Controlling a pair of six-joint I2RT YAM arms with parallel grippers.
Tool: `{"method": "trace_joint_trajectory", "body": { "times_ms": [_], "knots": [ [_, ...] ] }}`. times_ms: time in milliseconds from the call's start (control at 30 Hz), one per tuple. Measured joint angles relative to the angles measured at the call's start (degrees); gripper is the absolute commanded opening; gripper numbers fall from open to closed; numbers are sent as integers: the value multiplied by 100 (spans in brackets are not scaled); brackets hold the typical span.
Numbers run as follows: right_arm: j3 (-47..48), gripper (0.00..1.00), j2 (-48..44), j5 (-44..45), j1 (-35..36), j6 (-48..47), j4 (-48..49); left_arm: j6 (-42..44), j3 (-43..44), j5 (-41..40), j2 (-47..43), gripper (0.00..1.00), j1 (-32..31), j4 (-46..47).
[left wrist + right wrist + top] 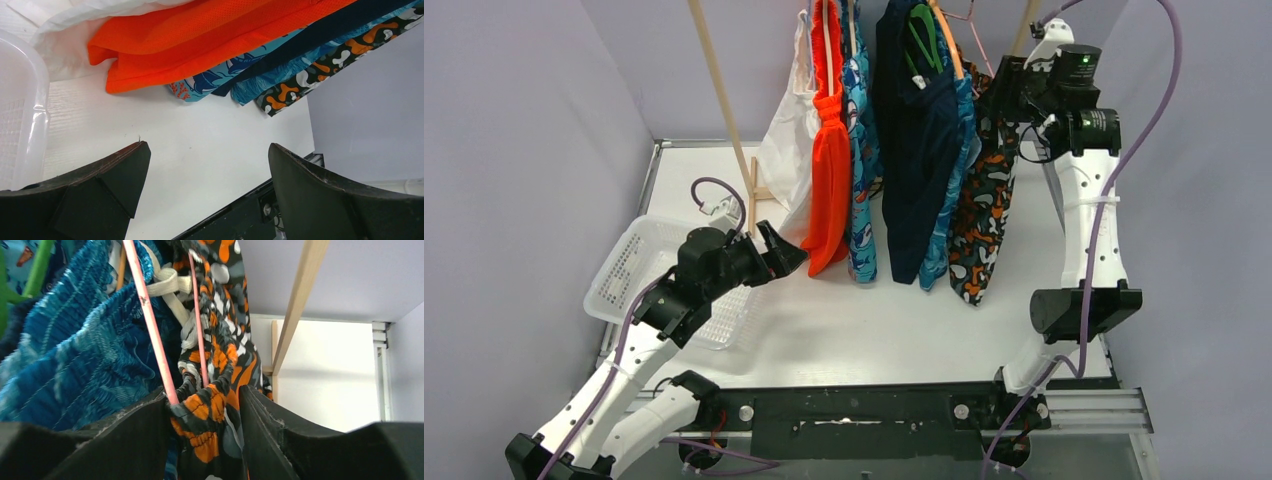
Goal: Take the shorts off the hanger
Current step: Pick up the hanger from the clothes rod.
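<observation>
Several shorts hang on hangers from a wooden rack: bright orange, teal shark print, navy, blue patterned and orange-black-white camouflage shorts. My right gripper is raised at the rack's right end. In the right wrist view it is closing on the bunched waistband of the camouflage shorts, beside the pink hanger. My left gripper is open and empty, low, just left of the orange shorts' hem; in the left wrist view it holds nothing.
A white garment hangs left of the orange shorts. A white plastic basket sits on the table at the left, under my left arm. Wooden rack posts stand at the back. Grey walls close in on both sides.
</observation>
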Motion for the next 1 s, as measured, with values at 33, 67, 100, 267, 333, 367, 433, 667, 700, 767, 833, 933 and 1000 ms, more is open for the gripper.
{"method": "trace_joint_trajectory", "body": {
  "times_ms": [33,67,100,267,333,367,433,667,700,767,833,933,1000],
  "knots": [
    [0,41,63,-24,9,-4,-13,0,0,9,2,90,2,-13],
    [0,32,131,-42,26,-15,-20,-2,0,28,2,90,4,-33],
    [0,28,164,-50,39,-28,-20,-2,0,44,2,90,4,-48],
    [46,15,210,391,267,-55,7,-22,0,107,2,90,4,-109],
    [37,10,160,625,378,-63,57,-37,0,120,2,90,4,-120],
    [9,8,125,723,424,-68,98,-44,0,129,2,90,4,-120],
    [-96,3,20,990,553,-72,201,-50,0,136,2,90,4,-118],
    [-365,0,-214,1550,715,-127,525,-146,0,205,0,90,4,-116],
    [-382,0,-227,1609,715,-151,562,-153,0,216,0,89,4,-116],
    [-420,0,-251,1698,717,-210,638,-168,-2,232,0,89,4,-114],
    [-424,0,-264,1759,732,-256,686,-184,-7,236,0,89,4,-116],
    [-442,0,-319,1812,752,-313,715,-195,-7,219,-13,89,4,-118],
    [-599,0,-466,1847,754,-323,743,-195,-7,170,-50,89,4,-120]
  ]
}}
